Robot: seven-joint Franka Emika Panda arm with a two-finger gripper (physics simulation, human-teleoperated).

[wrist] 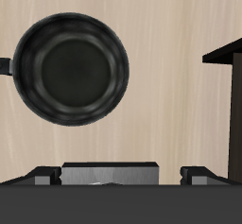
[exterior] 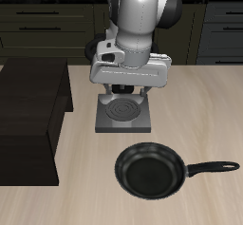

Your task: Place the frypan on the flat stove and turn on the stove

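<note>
Gripper [exterior: 124,98] hanging above the flat stove [exterior: 123,114], holding nothing; fingers spread wide apart in the wrist view. Frypan [exterior: 149,169] flat on the wooden table [exterior: 204,105], nearer the front edge than the stove and apart from it, handle [exterior: 213,168] pointing sideways along that edge. Pan empty, fully visible to the wrist camera [wrist: 71,69] except for its handle. Large dark cabinet block [exterior: 33,120] beside the stove.

No readable text, labels or numbers anywhere.
</note>
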